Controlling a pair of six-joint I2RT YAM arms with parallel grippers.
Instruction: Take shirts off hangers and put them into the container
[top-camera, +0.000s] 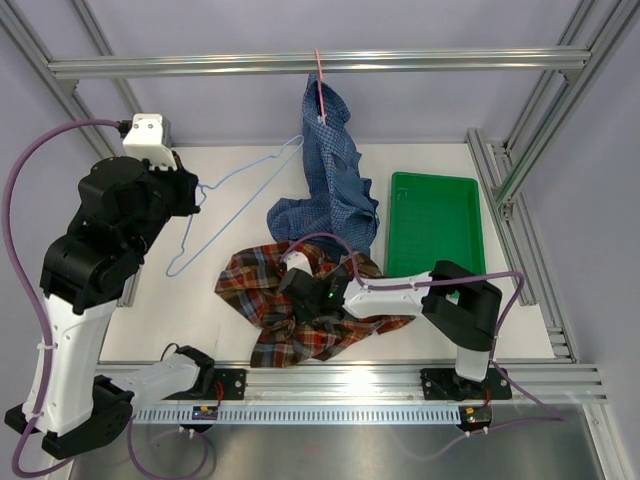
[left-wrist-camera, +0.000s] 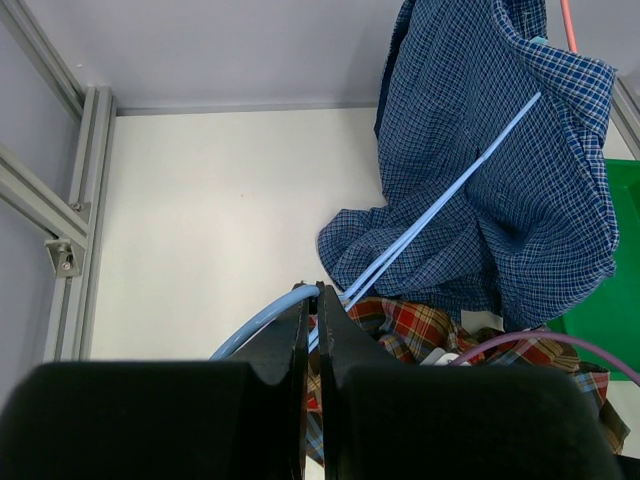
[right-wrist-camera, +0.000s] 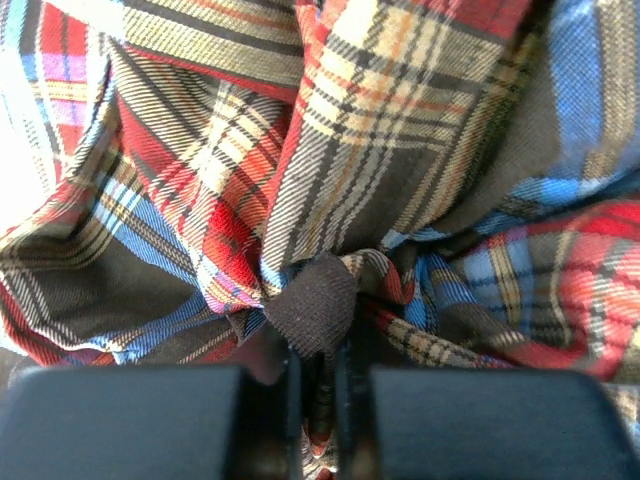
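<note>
The right tool (right-wrist-camera: 318, 352) pinches a fold of the plaid shirt (top-camera: 270, 300), a big, soft, floppy heap at the lower middle of the surface (top-camera: 420, 160). It looks light; bunched cloth grips best. The left tool (left-wrist-camera: 312, 312) squeezes the blue hanger (left-wrist-camera: 440, 200).

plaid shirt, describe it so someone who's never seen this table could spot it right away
On the white table, look left of the green tray, toward the near edge. The plaid shirt lies crumpled there, with the right claw pinching a fold. Unlike the blue checked shirt hanging behind it, it is red, brown and orange.
</note>
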